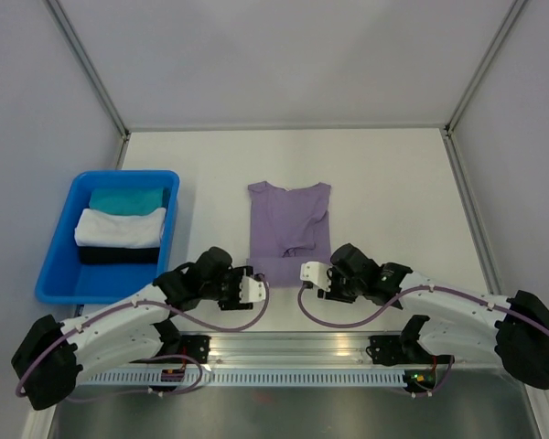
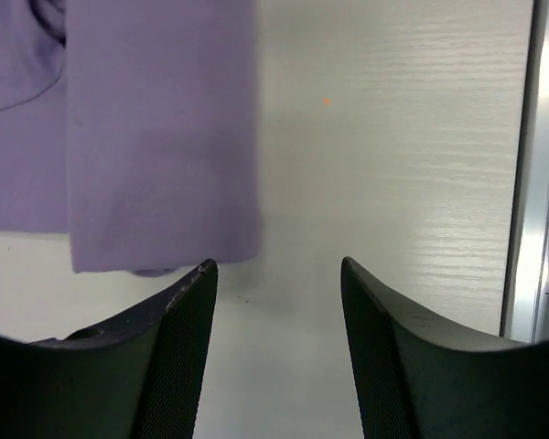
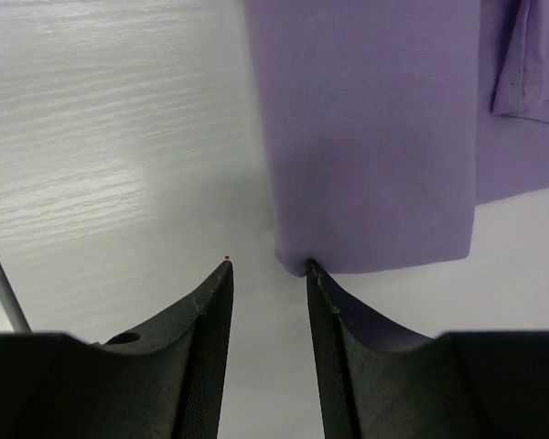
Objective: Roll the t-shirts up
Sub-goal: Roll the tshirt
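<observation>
At the left a blue bin (image 1: 59,251) held folded cloths (image 1: 119,229). The left jaws stood open and empty, just short of the near hem of the purple t-shirt (image 1: 288,229), which lay folded narrow in the middle of the table (image 1: 393,183). The right jaws, parted and empty too, sat at the hem's other corner. I reckoned both should pinch the hem evenly, then roll away together.

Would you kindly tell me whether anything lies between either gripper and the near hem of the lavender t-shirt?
Nothing visible does. Only bare table separates the left gripper from the t-shirt; the right gripper is right at its hem corner. The blue bin sits off to the left, clear of both.
</observation>
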Controlling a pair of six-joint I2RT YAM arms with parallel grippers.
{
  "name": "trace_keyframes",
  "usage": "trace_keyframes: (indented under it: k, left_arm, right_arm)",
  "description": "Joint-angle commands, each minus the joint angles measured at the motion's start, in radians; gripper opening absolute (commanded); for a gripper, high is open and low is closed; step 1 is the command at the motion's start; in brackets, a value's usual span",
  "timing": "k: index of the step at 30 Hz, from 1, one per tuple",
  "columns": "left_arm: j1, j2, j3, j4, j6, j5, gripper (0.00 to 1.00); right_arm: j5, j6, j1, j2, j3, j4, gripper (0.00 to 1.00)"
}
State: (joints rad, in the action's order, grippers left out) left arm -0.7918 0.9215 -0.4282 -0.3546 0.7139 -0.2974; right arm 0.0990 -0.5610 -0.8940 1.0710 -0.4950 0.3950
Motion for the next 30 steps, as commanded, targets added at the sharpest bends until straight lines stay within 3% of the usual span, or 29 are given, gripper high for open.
trace_keyframes:
  k: [1, 10, 12, 14, 17, 20, 21, 24, 29, 30]
  left_arm:
    - [-0.070, -0.042, 0.063, 0.196, 0.094, 0.082, 0.62]
    - [-0.138, 0.077, 0.112, 0.315, 0.131, 0.213, 0.61]
    - [-0.138, 0.100, 0.120, 0.341, 0.145, 0.218, 0.61]
    - [-0.138, 0.138, 0.123, 0.348, 0.147, 0.225, 0.58]
    - [-0.138, 0.203, 0.112, 0.396, 0.131, 0.263, 0.45]
    - [-0.136, 0.261, 0.086, 0.407, 0.096, 0.317, 0.29]
    - [-0.136, 0.269, 0.080, 0.399, 0.094, 0.314, 0.19]
    - [-0.129, 0.277, 0.059, 0.352, 0.078, 0.302, 0.03]
    - [-0.017, 0.228, -0.069, 0.073, 0.053, 0.055, 0.02]
    - [-0.001, 0.218, -0.087, 0.033, 0.059, -0.016, 0.02]
  right_arm:
    - [-0.065, -0.028, -0.013, 0.035, -0.002, -0.082, 0.44]
    - [-0.090, -0.019, -0.011, 0.073, 0.015, -0.133, 0.44]
    - [-0.088, 0.003, -0.011, 0.099, 0.009, -0.139, 0.40]
    - [-0.087, 0.015, -0.011, 0.125, -0.002, -0.143, 0.29]
    - [-0.082, 0.027, -0.011, 0.139, -0.013, -0.151, 0.10]
    - [-0.067, 0.023, -0.013, 0.130, -0.019, -0.143, 0.00]
    - [-0.058, 0.016, -0.011, 0.127, -0.020, -0.137, 0.00]
    - [-0.012, 0.013, -0.003, 0.118, -0.034, -0.099, 0.00]
    - [0.212, -0.063, 0.119, 0.110, -0.126, 0.066, 0.00]
    - [0.326, -0.085, 0.147, 0.110, -0.146, 0.141, 0.00]
